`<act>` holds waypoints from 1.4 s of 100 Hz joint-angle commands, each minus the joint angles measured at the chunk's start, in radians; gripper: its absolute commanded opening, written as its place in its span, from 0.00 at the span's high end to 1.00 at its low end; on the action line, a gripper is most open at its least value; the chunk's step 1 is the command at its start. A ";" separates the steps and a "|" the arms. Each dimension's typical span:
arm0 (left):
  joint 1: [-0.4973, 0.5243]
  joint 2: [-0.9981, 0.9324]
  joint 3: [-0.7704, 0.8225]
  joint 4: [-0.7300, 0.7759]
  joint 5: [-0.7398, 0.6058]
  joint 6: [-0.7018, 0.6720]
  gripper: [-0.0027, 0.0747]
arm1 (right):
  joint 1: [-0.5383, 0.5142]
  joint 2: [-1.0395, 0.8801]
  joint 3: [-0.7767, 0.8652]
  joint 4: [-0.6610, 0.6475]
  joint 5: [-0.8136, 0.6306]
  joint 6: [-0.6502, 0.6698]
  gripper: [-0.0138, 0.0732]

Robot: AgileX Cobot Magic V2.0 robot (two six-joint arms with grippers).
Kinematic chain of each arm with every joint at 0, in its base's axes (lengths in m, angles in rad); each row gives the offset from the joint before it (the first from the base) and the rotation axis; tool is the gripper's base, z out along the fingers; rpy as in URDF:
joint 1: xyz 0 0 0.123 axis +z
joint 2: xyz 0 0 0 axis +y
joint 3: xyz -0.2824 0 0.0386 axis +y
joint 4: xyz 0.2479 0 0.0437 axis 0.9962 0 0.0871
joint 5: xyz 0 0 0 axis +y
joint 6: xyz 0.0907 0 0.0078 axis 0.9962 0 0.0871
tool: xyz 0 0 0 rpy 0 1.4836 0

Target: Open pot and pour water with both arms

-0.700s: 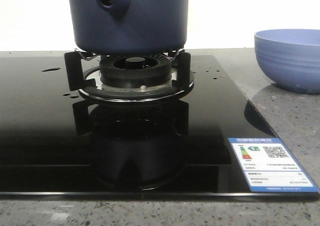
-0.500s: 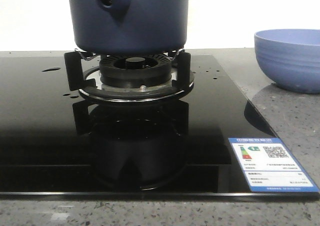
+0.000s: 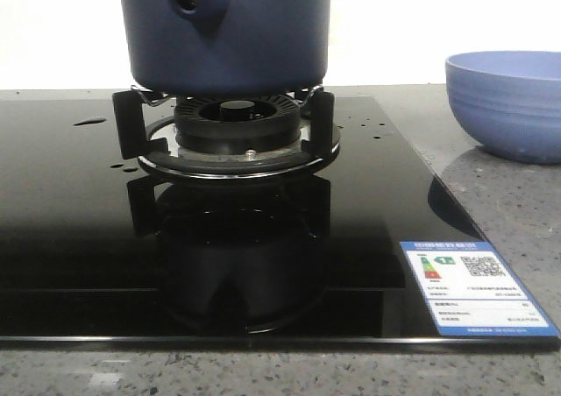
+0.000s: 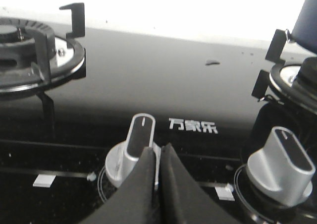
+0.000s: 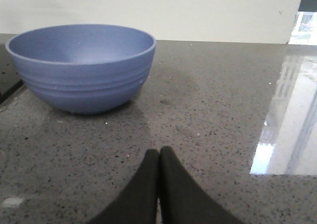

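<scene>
Comparing recent frames, nothing has moved: your pot (image 3: 226, 32) sits untouched, left pincer (image 4: 159, 157) and right pincer (image 5: 159, 159) both clenched empty.

Both the left gripper (image 4: 159, 157) and right gripper (image 5: 159, 159) have smooth, matte black, tapering jaws.

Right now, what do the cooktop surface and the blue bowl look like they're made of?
Cooktop surface: probably black tempered glass, glossy; it mirrors the burner and pot. Blue bowl: likely matte plastic or glazed ceramic, ribbed outside, soft sheen; can't tell which.
</scene>
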 commanded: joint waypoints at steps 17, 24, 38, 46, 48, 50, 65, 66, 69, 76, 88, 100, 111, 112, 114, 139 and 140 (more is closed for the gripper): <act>-0.008 -0.027 0.032 -0.001 -0.088 -0.011 0.99 | 0.001 -0.020 0.025 -0.021 -0.071 -0.009 0.89; -0.008 -0.027 0.032 -0.006 -0.088 -0.011 0.99 | 0.001 -0.020 0.025 -0.017 -0.073 -0.009 0.89; -0.008 -0.027 0.032 -0.076 -0.088 -0.011 0.99 | 0.001 -0.020 0.025 0.091 -0.075 -0.009 0.89; -0.008 -0.027 0.032 -0.083 -0.092 -0.011 0.99 | 0.001 -0.020 0.025 0.091 -0.075 -0.009 0.89; -0.008 -0.027 0.032 -0.083 -0.095 -0.011 0.99 | 0.001 -0.020 0.025 0.091 -0.075 -0.009 0.89; -0.008 -0.027 0.032 -0.083 -0.097 -0.011 0.99 | 0.001 -0.020 0.025 0.091 -0.075 -0.009 0.89; -0.008 -0.027 0.032 -0.105 -0.131 -0.011 0.99 | 0.001 -0.020 0.025 0.095 -0.081 -0.009 0.89; -0.008 -0.027 0.032 -0.110 -0.133 -0.011 0.99 | 0.001 -0.020 0.025 0.099 -0.084 -0.009 0.89; -0.008 -0.027 0.032 -0.126 -0.143 -0.011 0.99 | 0.001 -0.020 0.025 0.115 -0.090 -0.009 0.89; -0.008 -0.027 0.032 -0.166 -0.155 -0.011 0.99 | 0.001 -0.020 0.025 0.165 -0.097 -0.009 0.89; -0.008 -0.027 0.032 -0.232 -0.176 -0.011 0.99 | 0.001 -0.020 0.025 0.248 -0.119 -0.009 0.89; -0.008 -0.027 0.032 -0.375 -0.208 -0.011 0.99 | 0.001 -0.020 0.025 0.391 -0.150 -0.009 0.89; -0.008 -0.027 0.030 -0.576 -0.264 -0.011 0.99 | 0.001 -0.020 0.025 0.617 -0.171 -0.009 0.89; -0.008 -0.027 0.030 -0.587 -0.271 -0.011 0.99 | 0.001 -0.020 0.025 0.628 -0.170 -0.009 0.89; -0.008 -0.027 0.028 -0.619 -0.278 -0.011 0.99 | 0.001 -0.020 0.023 0.655 -0.170 -0.009 0.89; -0.008 -0.015 -0.136 -0.561 -0.176 0.022 0.99 | 0.001 0.000 -0.159 0.590 0.038 -0.037 0.89; -0.008 -0.013 -0.144 -0.552 -0.158 0.034 0.99 | 0.001 0.003 -0.174 0.585 0.055 -0.037 0.89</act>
